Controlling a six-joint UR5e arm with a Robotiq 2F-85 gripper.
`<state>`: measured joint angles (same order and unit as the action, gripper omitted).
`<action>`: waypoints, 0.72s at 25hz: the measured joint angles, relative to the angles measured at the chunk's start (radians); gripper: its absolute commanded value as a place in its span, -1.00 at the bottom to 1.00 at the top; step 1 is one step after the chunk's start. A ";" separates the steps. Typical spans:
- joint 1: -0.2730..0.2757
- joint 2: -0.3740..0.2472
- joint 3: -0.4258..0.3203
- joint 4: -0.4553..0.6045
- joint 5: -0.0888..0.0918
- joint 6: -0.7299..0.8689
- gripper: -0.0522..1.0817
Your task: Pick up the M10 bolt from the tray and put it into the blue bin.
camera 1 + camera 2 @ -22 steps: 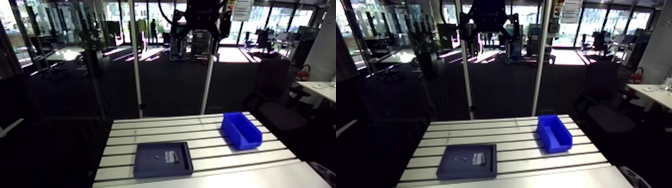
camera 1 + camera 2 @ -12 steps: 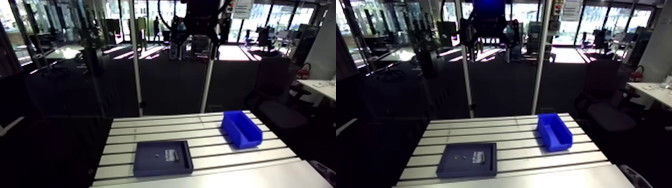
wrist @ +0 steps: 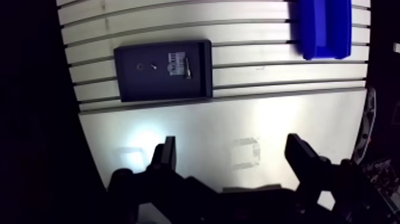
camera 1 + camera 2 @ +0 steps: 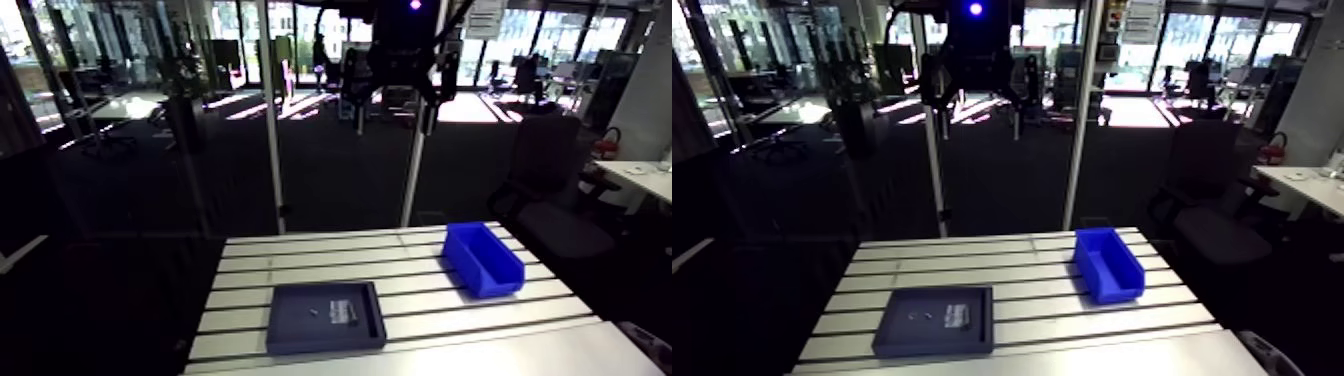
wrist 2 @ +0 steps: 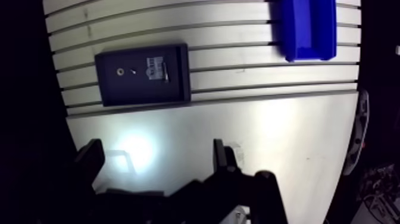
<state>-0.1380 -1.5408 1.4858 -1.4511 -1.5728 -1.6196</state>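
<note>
A dark blue tray (image 4: 295, 330) lies on the slotted table, with a white label and a few small parts in it. In the wrist view a short dark bolt (image 3: 186, 68) rests beside the label. The blue bin (image 4: 483, 258) stands open-topped at the table's right, apart from the tray. My gripper (image 3: 232, 152) hangs high above the smooth front part of the table, open, with nothing between its fingers (image 3: 165, 154). The tray (image 3: 128, 89) lies ahead of the gripper, and the bin (image 3: 324, 27) lies ahead and off to one side. In the arm view the gripper (image 4: 395, 105) hangs from the upper edge, far above the table.
A small round part (image 3: 140, 67) and a tiny piece sit in the tray's other half. Two upright posts (image 4: 272, 120) (image 4: 415, 150) rise behind the table's far edge. A bright light patch (image 3: 140, 140) falls on the smooth plate below the gripper.
The gripper has come a little lower into the arm view, and a blue light now shows on the wrist. Tray, bolt and bin have not moved.
</note>
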 measured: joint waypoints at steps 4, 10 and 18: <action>0.000 -0.006 0.048 -0.034 0.000 0.007 -0.90; 0.000 -0.008 0.120 -0.114 0.002 0.008 -0.90; 0.006 -0.007 0.176 -0.196 0.007 0.018 -0.90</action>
<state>-0.1316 -1.5474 1.6618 -1.6471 -1.5662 -1.6013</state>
